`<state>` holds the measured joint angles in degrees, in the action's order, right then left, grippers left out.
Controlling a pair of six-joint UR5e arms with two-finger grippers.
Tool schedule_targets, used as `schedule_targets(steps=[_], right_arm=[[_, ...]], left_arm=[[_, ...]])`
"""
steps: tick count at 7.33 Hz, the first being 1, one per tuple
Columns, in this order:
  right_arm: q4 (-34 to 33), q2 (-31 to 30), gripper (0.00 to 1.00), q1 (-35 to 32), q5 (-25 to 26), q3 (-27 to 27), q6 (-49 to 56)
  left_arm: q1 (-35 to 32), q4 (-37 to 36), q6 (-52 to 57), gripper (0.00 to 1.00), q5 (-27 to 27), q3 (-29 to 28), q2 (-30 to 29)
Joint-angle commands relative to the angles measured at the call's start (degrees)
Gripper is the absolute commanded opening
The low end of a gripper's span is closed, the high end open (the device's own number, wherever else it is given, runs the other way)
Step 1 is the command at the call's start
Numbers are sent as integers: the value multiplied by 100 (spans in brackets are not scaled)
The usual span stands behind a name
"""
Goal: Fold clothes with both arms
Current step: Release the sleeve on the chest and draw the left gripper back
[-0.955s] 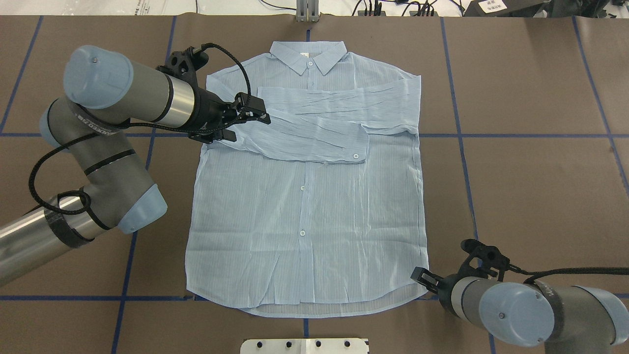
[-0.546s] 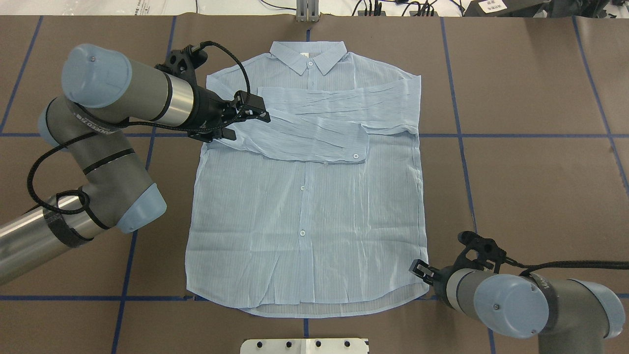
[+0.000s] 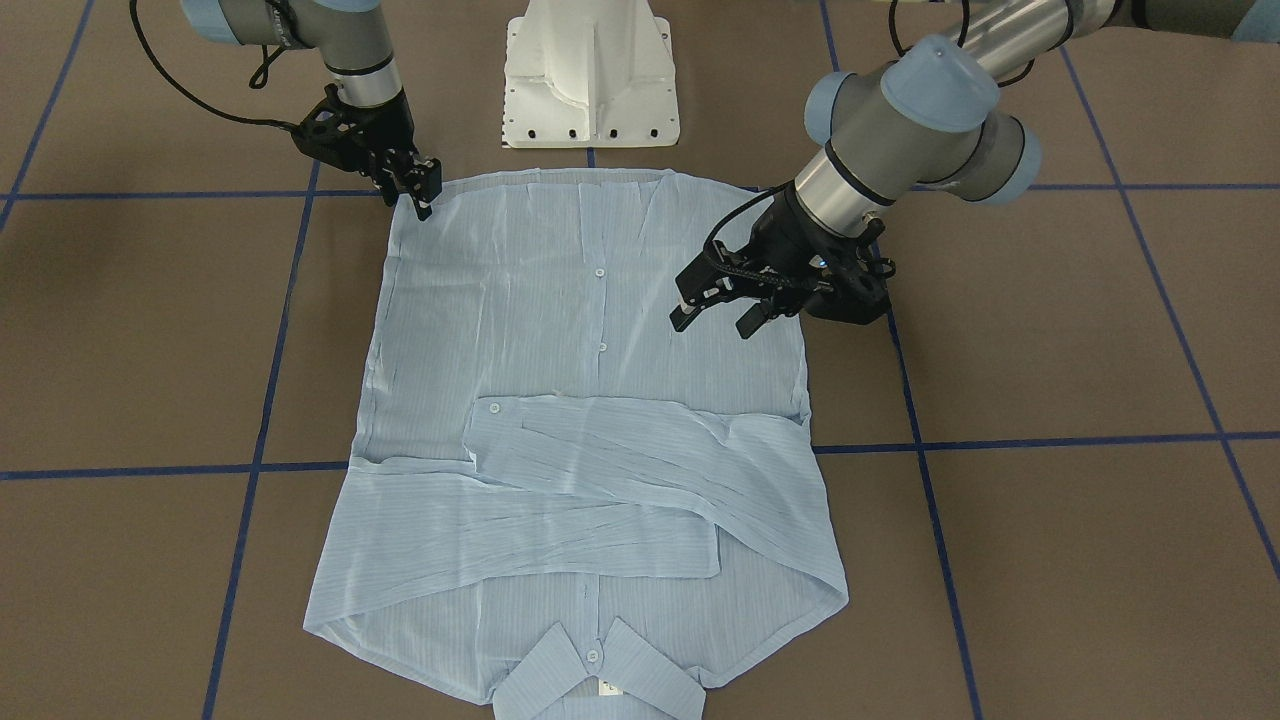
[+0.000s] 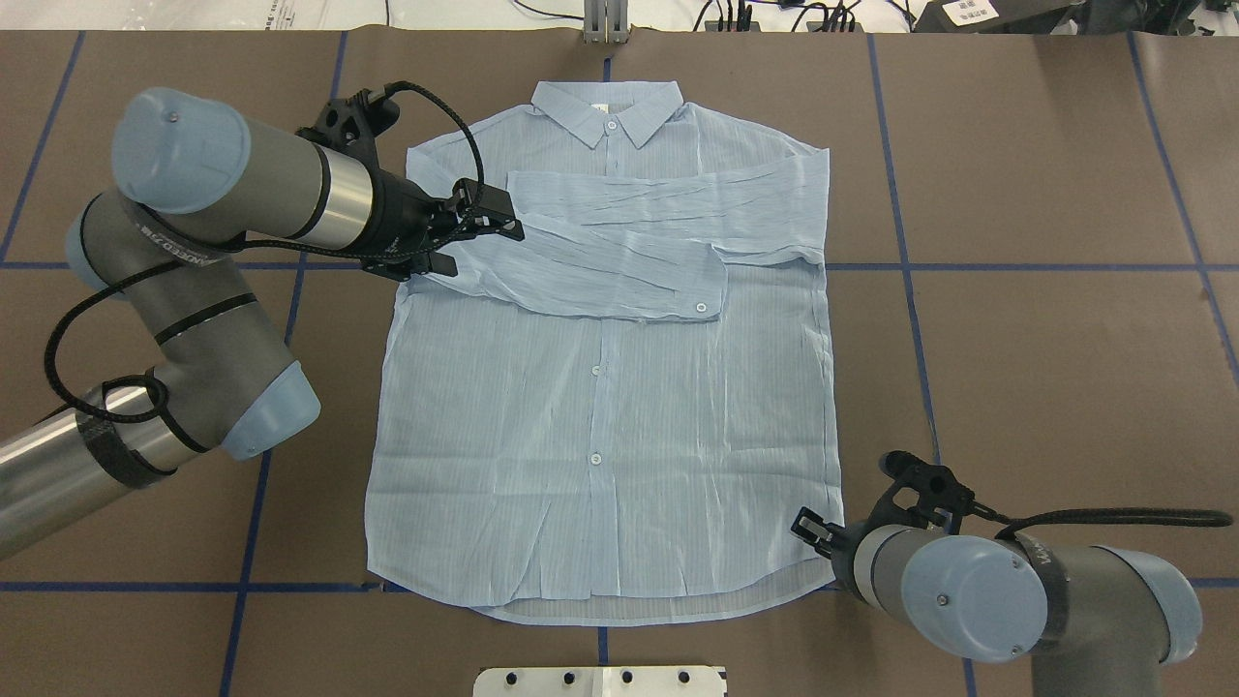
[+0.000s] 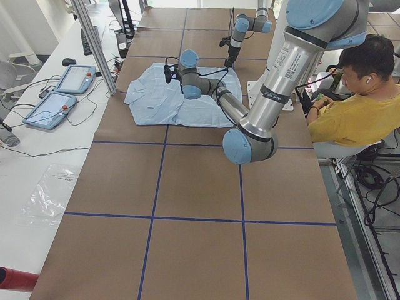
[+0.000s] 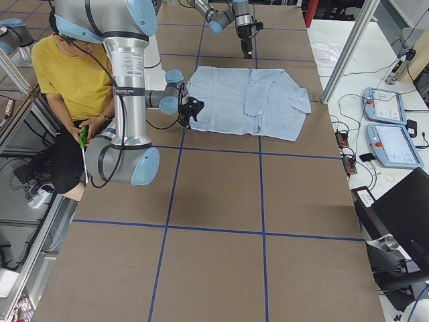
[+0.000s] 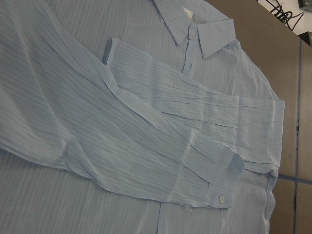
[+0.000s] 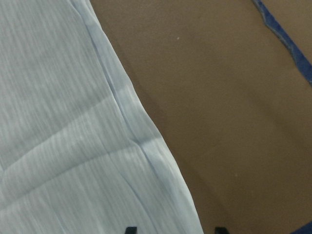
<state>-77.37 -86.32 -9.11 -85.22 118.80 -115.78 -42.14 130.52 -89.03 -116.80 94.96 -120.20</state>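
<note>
Outward of the right gripper's (image 4: 805,528) fingers, bare table (image 4: 1045,387) is found unobstructed; between them, only the shirt's (image 4: 600,436) side edge is seen. Ahead of the left gripper's (image 3: 715,322) fingers, the surface is covered by flat, crossed sleeves (image 4: 619,261).

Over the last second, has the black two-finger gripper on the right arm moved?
Yes. The right gripper has crept forward and inward, away from the blue tape line nearest the robot and onto the hem corner of the pale blue striped shirt.

The left arm (image 4: 281,189) and right arm (image 4: 1084,581) have grey tubes, light blue joint caps (image 4: 174,145) and black braided cables (image 4: 1162,516).
</note>
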Motion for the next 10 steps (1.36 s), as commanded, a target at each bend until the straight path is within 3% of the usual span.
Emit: schedule_targets(steps=[1, 2, 6, 7, 8, 9, 10], right_arm=[[-50, 9, 48, -12, -3, -14, 3], [-50, 18, 0, -20, -3, 12, -6], [-59, -52, 0, -29, -47, 47, 55], [-59, -61, 0, -73, -82, 64, 73], [-59, -69, 0, -125, -91, 108, 99], [-59, -87, 0, -152, -91, 109, 100], [-59, -87, 0, -170, -100, 117, 100]], left_arm=[[4, 0, 0, 97, 0, 5, 6], [4, 0, -9, 97, -9, 5, 6], [-5, -235, -70, 97, -26, 66, 23], [91, -873, -131, 97, 217, 484, 336], [449, -940, -132, 97, 524, 1010, 844], [879, -949, -132, 97, 1006, 1590, 1615], [1579, -1097, -254, 97, 1750, 1822, 1980]])
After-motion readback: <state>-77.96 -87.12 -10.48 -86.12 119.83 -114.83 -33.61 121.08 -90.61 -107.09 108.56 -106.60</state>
